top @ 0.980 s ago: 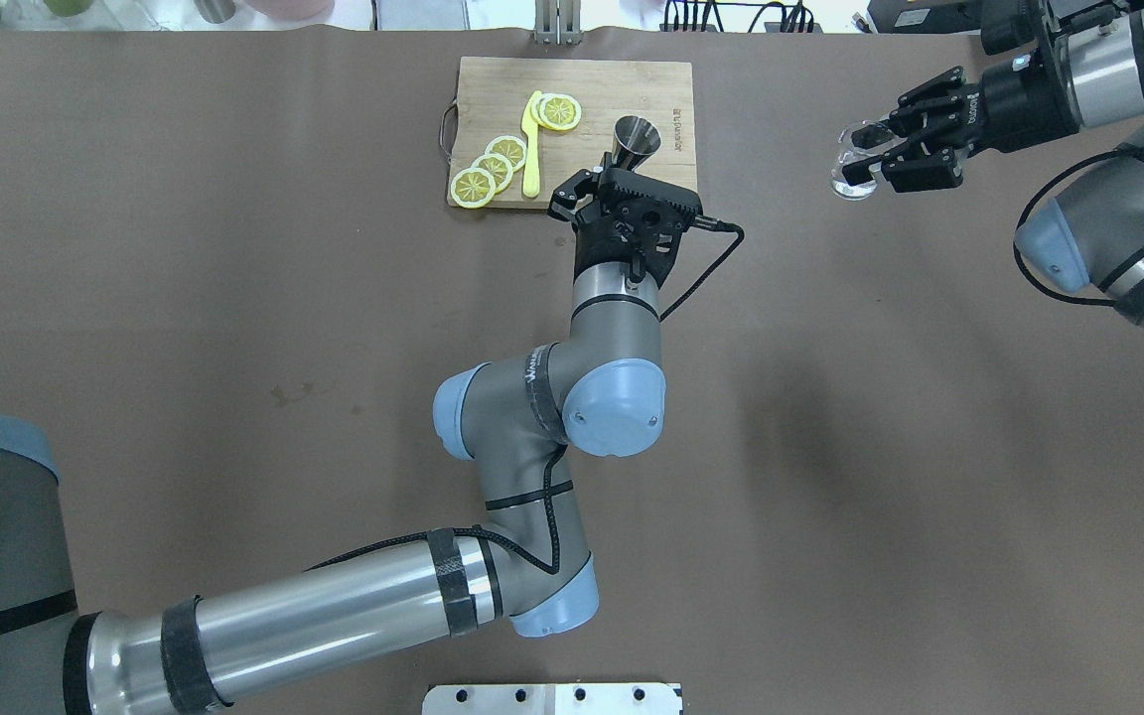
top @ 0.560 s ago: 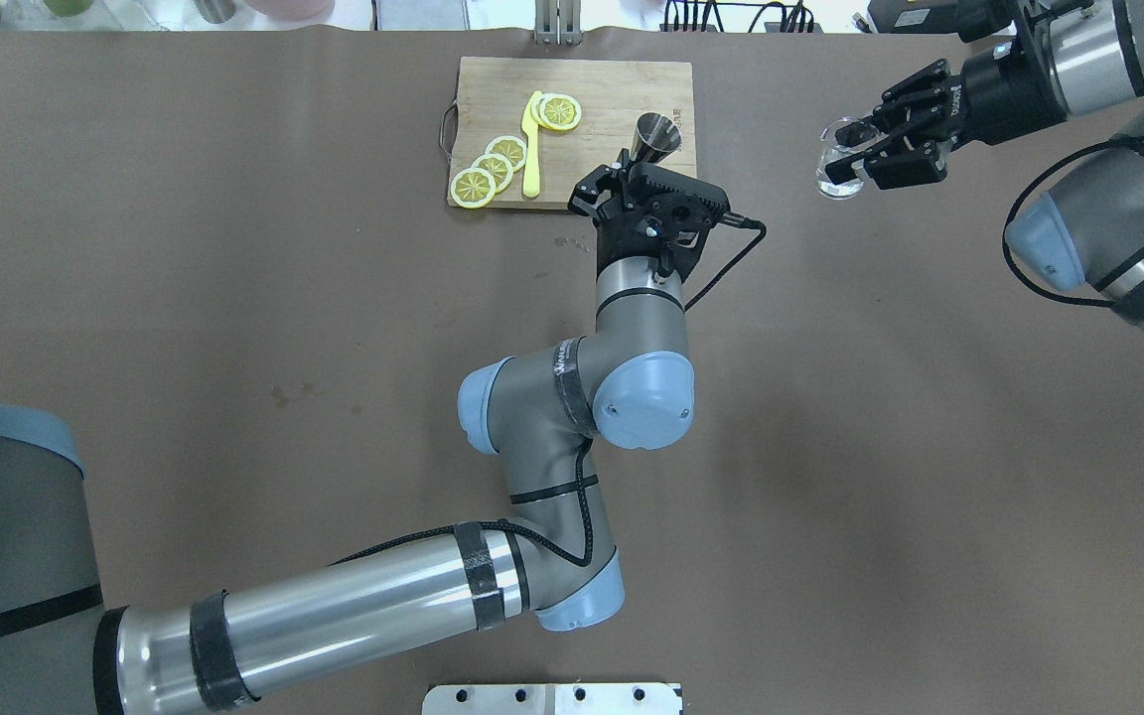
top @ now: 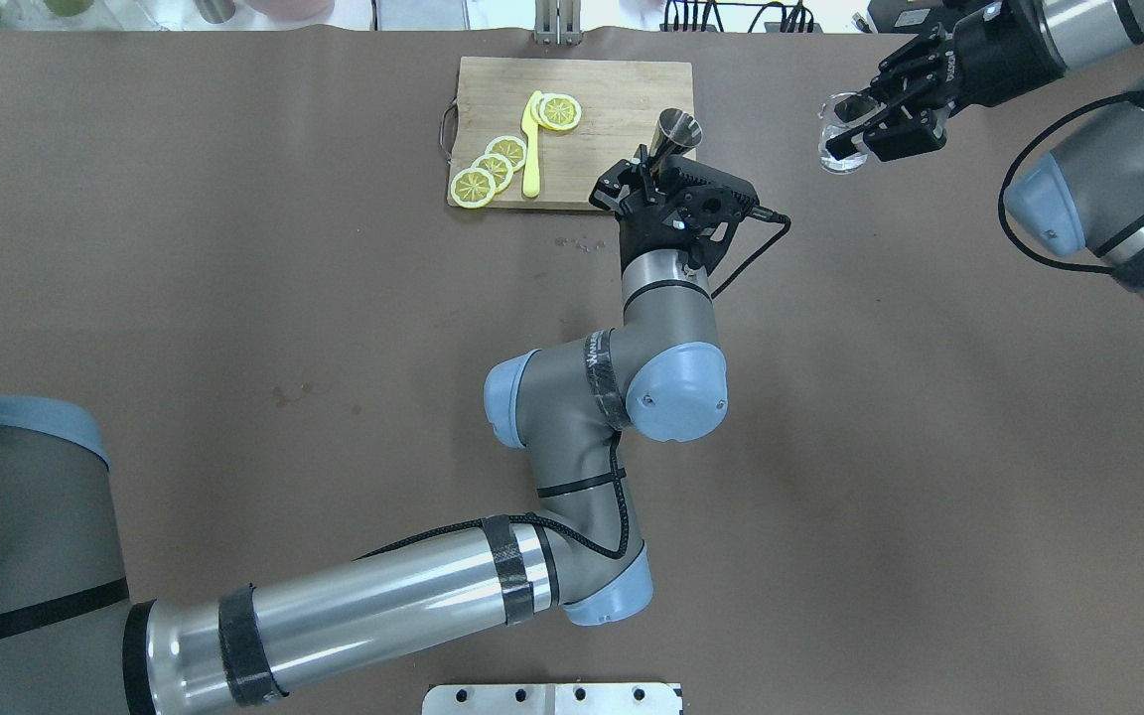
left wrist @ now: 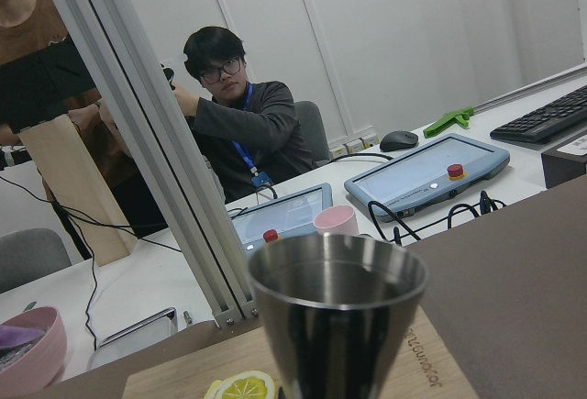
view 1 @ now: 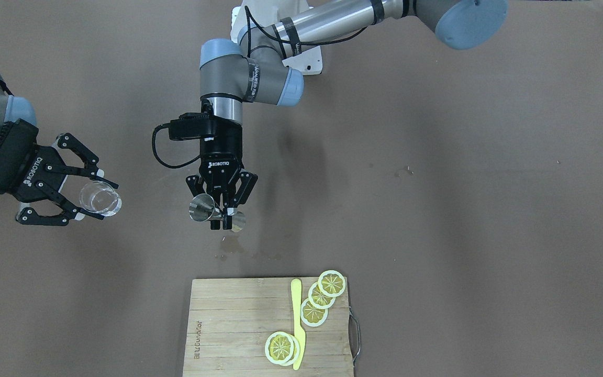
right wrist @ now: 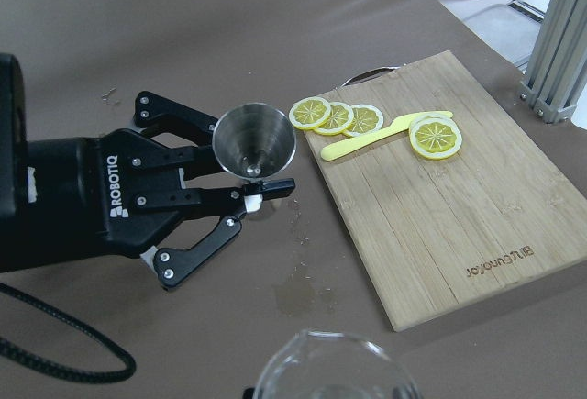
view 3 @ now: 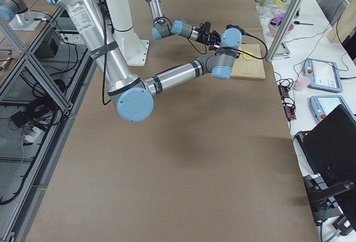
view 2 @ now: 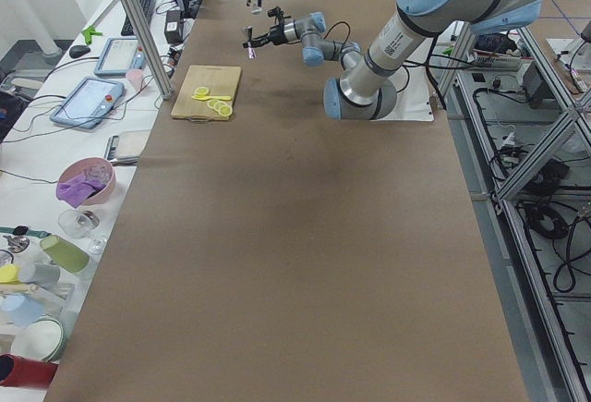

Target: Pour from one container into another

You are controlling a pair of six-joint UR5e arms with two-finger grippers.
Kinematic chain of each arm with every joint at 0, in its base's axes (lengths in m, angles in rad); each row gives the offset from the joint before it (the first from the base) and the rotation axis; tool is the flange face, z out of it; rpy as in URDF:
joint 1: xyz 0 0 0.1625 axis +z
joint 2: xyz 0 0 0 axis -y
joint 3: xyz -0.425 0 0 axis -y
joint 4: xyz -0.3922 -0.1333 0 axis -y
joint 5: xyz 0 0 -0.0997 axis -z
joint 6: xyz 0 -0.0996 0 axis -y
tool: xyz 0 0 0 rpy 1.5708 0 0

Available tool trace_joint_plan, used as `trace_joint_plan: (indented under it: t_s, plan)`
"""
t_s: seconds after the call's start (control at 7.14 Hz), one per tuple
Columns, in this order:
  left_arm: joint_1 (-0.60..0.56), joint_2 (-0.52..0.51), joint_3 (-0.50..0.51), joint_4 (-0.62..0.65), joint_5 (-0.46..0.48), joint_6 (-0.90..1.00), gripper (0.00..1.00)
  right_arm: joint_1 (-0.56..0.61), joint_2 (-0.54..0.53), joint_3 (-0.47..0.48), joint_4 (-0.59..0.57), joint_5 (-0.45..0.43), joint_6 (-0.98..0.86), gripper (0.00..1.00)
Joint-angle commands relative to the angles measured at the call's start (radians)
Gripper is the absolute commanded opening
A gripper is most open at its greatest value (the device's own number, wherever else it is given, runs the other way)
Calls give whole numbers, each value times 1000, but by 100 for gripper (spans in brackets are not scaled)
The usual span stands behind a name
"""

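Observation:
My left gripper [view 1: 222,217] is shut on the waist of the steel jigger [view 1: 202,208], holding it tilted above the table just off the cutting board's corner. The overhead view shows the jigger [top: 678,132] sticking out beyond the left gripper [top: 653,169]. Its open cone [left wrist: 337,312] shows at the left wrist view's bottom centre, and the jigger [right wrist: 255,139] faces the right wrist camera mouth-on. My right gripper [top: 845,129] is shut on the clear glass tumbler [top: 835,154], held in the air to the jigger's right. The glass [view 1: 103,201] appears tilted. Its rim [right wrist: 335,371] shows at the right wrist view's bottom edge.
A wooden cutting board [top: 622,84] carries several lemon slices [top: 493,164] and a yellow knife [top: 530,144]. Wet spots [view 1: 231,243] lie on the brown table under the jigger. Beyond the table's far edge stand a metal post [left wrist: 156,142], tablets and seated operators [left wrist: 234,105].
My left arm has carried the jigger rightward, toward the glass. My right gripper has lifted the glass up and farther back, slightly leftward.

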Motion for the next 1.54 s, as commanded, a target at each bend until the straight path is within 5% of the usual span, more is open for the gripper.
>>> trace_joint_plan:
  t_s: [0.0,1.4]
  plan:
    - [2,-10,19,0,-2,0,0,5,36,0,-112,19,-82,0]
    - [26,-59,33,76,11,34,0,-6,177,26,-467,5,-218,0]
